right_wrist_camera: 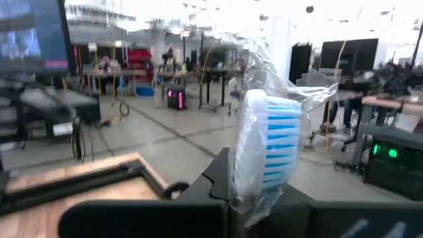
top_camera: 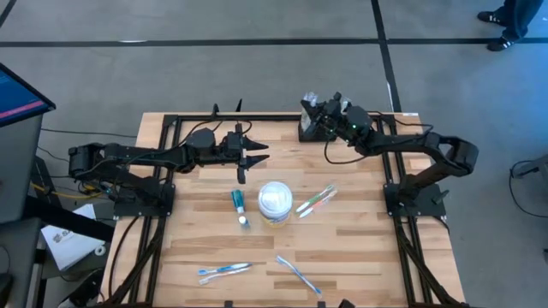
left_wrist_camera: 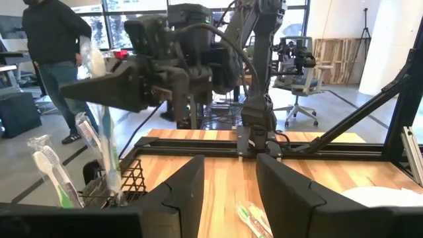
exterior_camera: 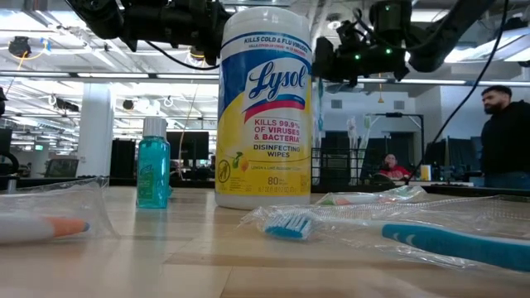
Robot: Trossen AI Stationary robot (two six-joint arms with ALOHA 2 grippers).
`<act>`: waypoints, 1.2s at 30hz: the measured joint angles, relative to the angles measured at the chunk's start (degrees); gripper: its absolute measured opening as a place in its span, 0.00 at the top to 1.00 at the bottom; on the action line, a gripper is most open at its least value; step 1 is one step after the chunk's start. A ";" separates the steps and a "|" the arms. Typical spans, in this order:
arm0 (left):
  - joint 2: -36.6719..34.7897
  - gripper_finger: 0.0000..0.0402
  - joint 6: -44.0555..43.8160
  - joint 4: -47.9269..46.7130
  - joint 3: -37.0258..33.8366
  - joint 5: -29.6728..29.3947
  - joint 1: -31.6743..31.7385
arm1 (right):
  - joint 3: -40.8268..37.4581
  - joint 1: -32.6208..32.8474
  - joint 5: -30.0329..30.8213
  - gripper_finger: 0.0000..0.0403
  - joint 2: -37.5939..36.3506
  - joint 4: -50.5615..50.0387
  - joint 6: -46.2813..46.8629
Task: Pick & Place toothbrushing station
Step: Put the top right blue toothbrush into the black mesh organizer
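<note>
The toothbrushing station, a small black slotted rack (top_camera: 308, 128), stands at the table's far edge, right of centre. It also shows in the left wrist view (left_wrist_camera: 109, 188) with several wrapped toothbrushes standing in it. My right gripper (top_camera: 320, 115) hovers over the rack, shut on a plastic-wrapped toothbrush with blue bristles (right_wrist_camera: 271, 149). My left gripper (top_camera: 254, 156) is open and empty above the table's middle, to the left of the rack, pointing toward it. My right gripper pinches the wrapped toothbrush between its two fingers, which lie across the brush below its head (right_wrist_camera: 254, 192). In the left wrist view the brush stands about upright, its head end above the fingers (left_wrist_camera: 92, 59). Its handle (left_wrist_camera: 107, 155) reaches down into the rack.
A white round Lysol tub (top_camera: 276, 202) stands mid-table, with a small teal bottle (top_camera: 240, 205) standing to its left. Wrapped toothbrushes lie right of the tub (top_camera: 315, 201) and near the front edge (top_camera: 224, 270) (top_camera: 295, 272). People stand in the room beyond (exterior_camera: 505, 132).
</note>
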 joint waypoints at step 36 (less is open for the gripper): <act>0.00 0.68 1.07 0.00 0.00 0.02 -0.01 | -0.87 -7.28 -5.24 1.00 19.47 16.85 8.61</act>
